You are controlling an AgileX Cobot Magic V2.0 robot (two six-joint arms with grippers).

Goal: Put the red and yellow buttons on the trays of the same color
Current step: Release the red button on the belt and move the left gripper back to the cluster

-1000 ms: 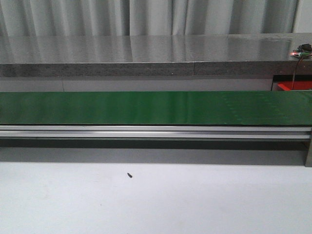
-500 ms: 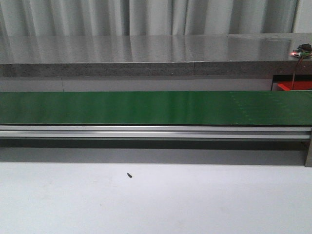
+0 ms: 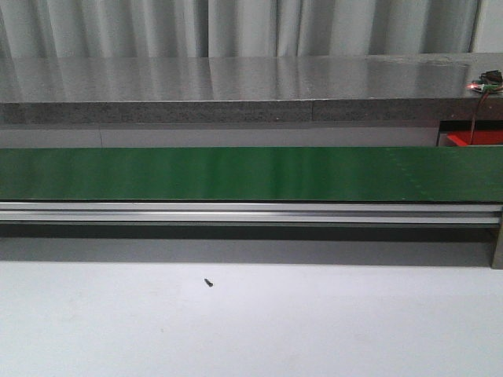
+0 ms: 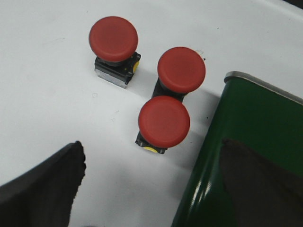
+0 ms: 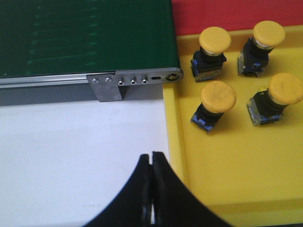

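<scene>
While left jaws gape, right jaws closed empty, 3 red buttons (image 4: 164, 121) glossy, mushroom-capped, 4 yellow buttons (image 5: 218, 96) on yellow tray (image 5: 236, 175).

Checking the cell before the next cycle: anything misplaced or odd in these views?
One oddity: three red buttons stand on the bare white table by the belt's end, no red tray under them. Four yellow buttons sit properly in the yellow tray. A small dark speck lies on the table.

setting: lab/workshop test cell | evidence: green conveyor belt (image 3: 251, 173), aluminium rail (image 3: 251, 212), grey curtain (image 3: 236, 27)
</scene>
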